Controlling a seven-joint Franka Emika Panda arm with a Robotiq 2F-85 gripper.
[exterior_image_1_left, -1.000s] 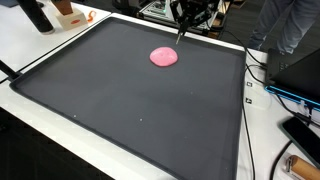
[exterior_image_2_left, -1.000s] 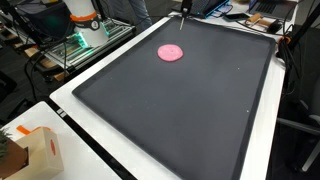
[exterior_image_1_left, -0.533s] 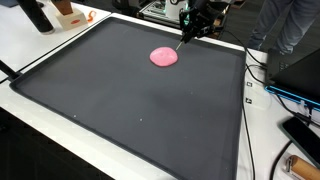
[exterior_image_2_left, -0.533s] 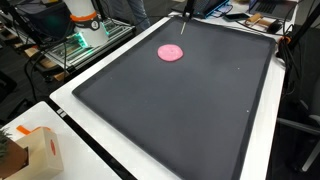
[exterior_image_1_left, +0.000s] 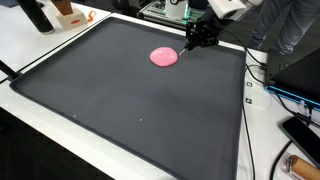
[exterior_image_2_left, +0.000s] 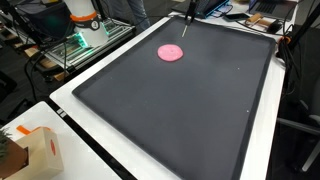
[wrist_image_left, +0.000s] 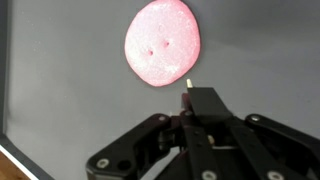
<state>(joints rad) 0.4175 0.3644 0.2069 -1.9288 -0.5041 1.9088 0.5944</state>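
From where I stand, the gripper hangs low over the far end of the black mat. Its fingers are pressed together on a thin stick. In the wrist view only the pale tip of the stick pokes out past the closed fingers.

The pink disc lies flat on the mat, near its far edge and well clear of the rims. Both exterior views show it alone there. The stick slants down toward the side of the disc nearest the gripper. In the wrist view the tip sits right at the rim of the disc, but I cannot tell whether it touches the pink stuff or stops just short of it.

As for how far things have got, the disc bears two small dents, close together near its middle, and the rest of its face looks smooth and unmarked. I would judge the work on it barely begun. The stick is gripped and brought up to the edge, and little shows on the disc itself. Nothing is torn off or shifted to another spot that I can see.

Off the mat, a small box sits on the white table, and cables trail along the far side.
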